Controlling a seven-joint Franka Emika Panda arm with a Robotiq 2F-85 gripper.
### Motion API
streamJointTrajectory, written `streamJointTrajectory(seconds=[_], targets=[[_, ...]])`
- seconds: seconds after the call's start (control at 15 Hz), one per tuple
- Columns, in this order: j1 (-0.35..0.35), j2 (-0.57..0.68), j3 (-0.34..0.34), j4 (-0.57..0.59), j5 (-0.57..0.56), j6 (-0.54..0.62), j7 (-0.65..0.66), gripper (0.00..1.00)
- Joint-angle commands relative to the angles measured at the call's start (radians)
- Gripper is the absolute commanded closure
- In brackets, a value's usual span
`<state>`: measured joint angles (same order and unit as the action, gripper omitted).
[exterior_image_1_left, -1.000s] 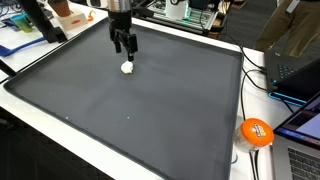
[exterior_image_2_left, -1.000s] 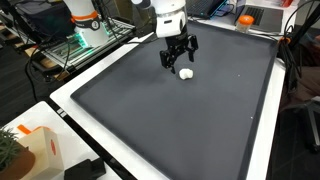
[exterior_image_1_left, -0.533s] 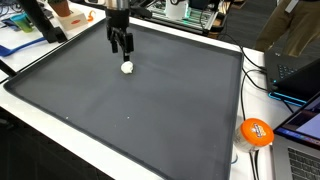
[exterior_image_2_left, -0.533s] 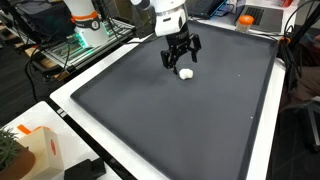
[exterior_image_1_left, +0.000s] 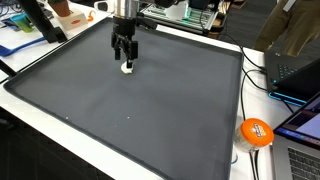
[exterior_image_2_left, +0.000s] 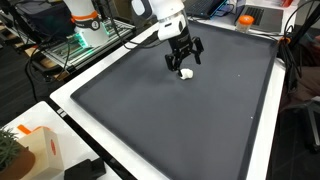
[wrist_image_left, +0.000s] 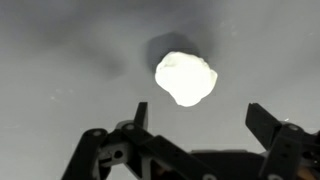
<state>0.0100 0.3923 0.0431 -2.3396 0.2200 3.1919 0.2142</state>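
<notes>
Covering the table (exterior_image_1_left: 40, 112), a dark mat (exterior_image_1_left: 150, 110) bears a white lump (exterior_image_1_left: 126, 68)

wht lump (wrist_image_left: 186, 78) on gry mat (wrist_image_left: 60, 50) | fingers (wrist_image_left: 264, 122) wide apart | no contact

In the wrist view the white lump (wrist_image_left: 186, 78) is too overexposed and blurred to identify, and the gripper (wrist_image_left: 198, 112) is cut off at 6 o'clock.

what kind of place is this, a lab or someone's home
Most likely a robotics lab or workshop: a large dark work mat covers the bench, a laptop sits at its edge, and the robot's white and orange base stands behind.
</notes>
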Motion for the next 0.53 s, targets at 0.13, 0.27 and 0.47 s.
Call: streamJointTrajectory(seconds=[0.13,0.27,0.47], targets=[[0.001,0.027,-0.008,-0.029,-0.003,0.109,0.001,0.0],[0.001,0.03,-0.006,-0.033,-0.003,0.118,0.001,0.0],[0.076,0.021,-0.074,-0.064,0.024,0.17,0.007,0.0]])
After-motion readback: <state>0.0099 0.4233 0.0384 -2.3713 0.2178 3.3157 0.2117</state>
